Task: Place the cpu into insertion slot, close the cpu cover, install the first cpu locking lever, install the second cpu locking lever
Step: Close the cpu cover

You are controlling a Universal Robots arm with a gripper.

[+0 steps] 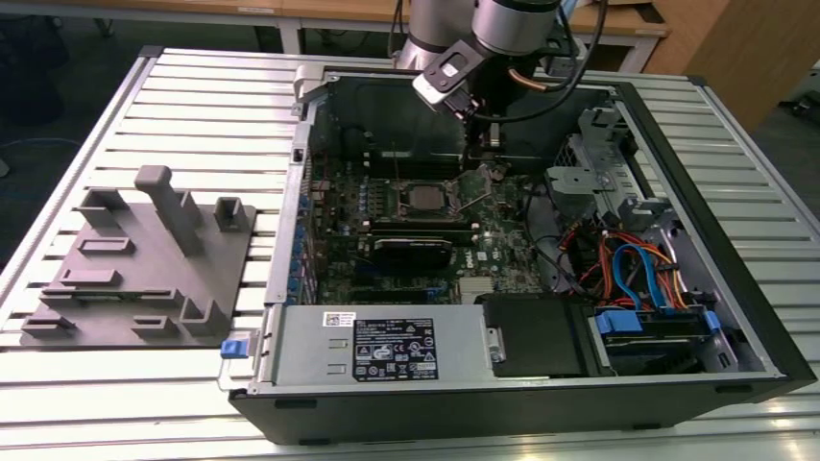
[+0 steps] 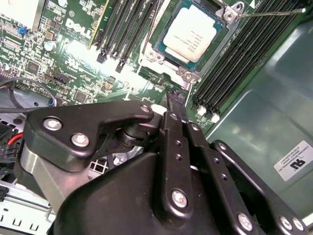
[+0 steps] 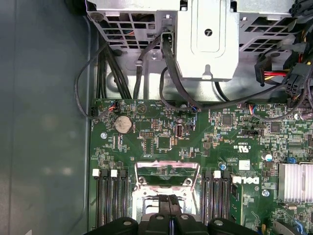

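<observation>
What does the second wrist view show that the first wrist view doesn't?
Second wrist view: the square cpu with a dull silvery top, seated in the silver-rimmed insertion slot, and a white label on the grey-green case wall. First wrist view: a round silver coin battery, a grey metal drive cage, a finned silver heatsink. Both: the green circuit board, long black memory slots and the black gripper, shut.

Insertion slot (image 2: pixel 168 53) clipped by second wrist view's edge.
</observation>
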